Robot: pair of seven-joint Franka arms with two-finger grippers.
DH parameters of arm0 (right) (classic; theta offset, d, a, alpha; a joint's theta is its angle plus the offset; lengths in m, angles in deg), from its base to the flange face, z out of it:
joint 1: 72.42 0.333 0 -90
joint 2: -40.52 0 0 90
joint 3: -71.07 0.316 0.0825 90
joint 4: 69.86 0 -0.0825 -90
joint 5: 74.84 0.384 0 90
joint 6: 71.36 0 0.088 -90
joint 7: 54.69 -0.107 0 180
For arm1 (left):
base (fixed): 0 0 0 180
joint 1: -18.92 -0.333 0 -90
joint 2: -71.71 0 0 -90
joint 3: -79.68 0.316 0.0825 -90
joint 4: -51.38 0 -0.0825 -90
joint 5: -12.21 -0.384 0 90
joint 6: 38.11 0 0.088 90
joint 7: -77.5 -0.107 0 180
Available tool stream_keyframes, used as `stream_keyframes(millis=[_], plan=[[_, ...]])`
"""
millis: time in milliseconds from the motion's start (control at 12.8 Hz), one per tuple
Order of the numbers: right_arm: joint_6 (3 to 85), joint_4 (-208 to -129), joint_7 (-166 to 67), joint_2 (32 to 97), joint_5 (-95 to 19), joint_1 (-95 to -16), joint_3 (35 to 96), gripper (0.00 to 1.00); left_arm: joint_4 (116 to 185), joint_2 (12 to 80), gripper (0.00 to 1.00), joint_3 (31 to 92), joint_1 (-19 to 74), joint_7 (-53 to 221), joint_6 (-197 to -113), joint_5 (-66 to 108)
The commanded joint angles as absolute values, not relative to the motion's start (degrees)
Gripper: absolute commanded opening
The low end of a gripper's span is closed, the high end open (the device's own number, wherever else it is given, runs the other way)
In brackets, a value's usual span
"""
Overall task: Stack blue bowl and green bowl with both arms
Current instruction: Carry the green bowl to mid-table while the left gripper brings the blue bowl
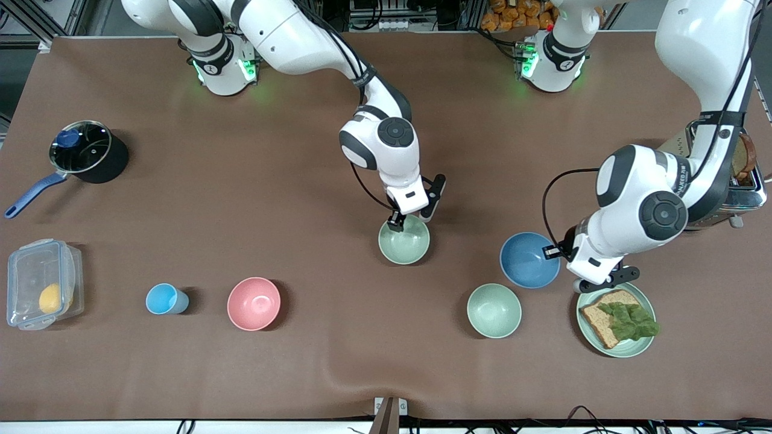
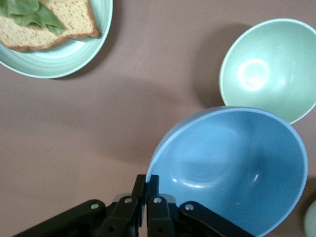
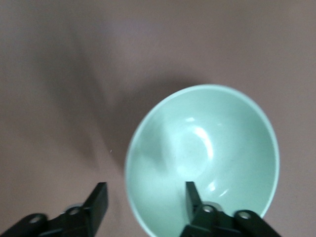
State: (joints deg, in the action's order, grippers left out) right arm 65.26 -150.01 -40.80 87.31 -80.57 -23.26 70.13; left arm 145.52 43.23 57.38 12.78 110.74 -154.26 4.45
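The blue bowl is held up over the table at the left arm's end. My left gripper is shut on its rim; in the left wrist view the gripper pinches the edge of the blue bowl, which looks slightly tilted. The sage green bowl stands at the table's centre. My right gripper is open at its rim. In the right wrist view the gripper straddles the rim of the green bowl, one finger inside and one outside.
A paler mint bowl is nearer the camera than the blue bowl. A mint plate with bread and lettuce lies beside it. A pink bowl, sky-blue cup, plastic box, lidded pot and toaster also stand around.
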Motion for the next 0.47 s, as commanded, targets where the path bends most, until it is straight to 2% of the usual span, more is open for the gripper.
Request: stream_keyframes(millis=[0, 157, 391], plan=[[64.17, -149.58, -42.29, 84.83, -80.73, -23.73, 70.81, 1.0, 144.2, 42.79, 0.0, 57.45, 15.13, 115.27, -153.25, 5.27], [62.77, -149.58, -42.29, 82.98, -80.73, -23.82, 70.81, 1.0, 144.2, 42.71, 0.0, 57.45, 16.28, 117.3, -153.25, 6.76], [56.37, -149.67, -42.21, 79.3, -80.73, -26.44, 70.63, 1.0, 144.11, 42.35, 0.0, 57.54, 18.82, 121.16, -153.25, 7.56]])
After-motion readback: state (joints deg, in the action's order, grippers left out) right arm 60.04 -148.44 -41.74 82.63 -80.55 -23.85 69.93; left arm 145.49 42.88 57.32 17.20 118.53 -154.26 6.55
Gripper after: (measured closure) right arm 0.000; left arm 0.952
